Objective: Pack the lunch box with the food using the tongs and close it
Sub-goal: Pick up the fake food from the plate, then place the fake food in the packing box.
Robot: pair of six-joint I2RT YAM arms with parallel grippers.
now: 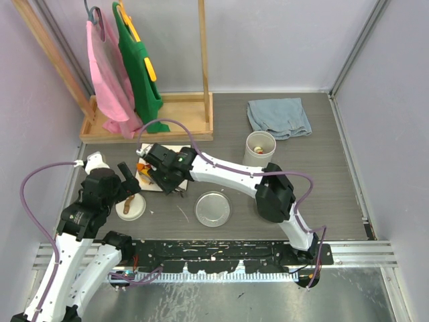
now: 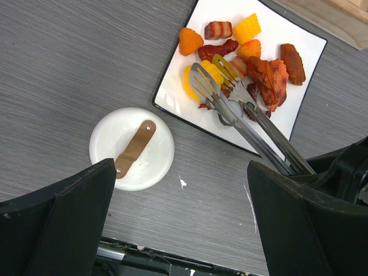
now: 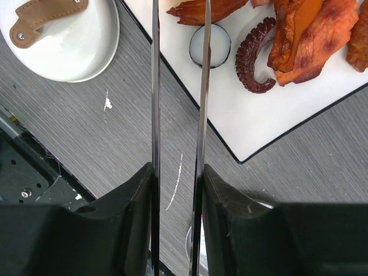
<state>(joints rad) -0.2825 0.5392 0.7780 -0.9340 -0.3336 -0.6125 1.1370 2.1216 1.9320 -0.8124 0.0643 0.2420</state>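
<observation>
A robot lab's test cell: plain lilac walls (image 1: 268,40) box in a grey tabletop (image 1: 328,181), and an aluminium rail (image 1: 358,251) carrying the arm bases (image 1: 307,253) runs on the near side of the right gripper (image 3: 177,178). Beyond that gripper stand a wooden clothes rack (image 1: 203,60) and, further right, a folded blue towel (image 1: 278,117).

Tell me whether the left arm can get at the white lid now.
Probably yes: the left claw hangs open over the white lid, which lies bare; the tongs are over the plate beside it.

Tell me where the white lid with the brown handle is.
Top view: the white lid lies on the table's left side, near the white square plate's corner, left of the steel tin.
</observation>
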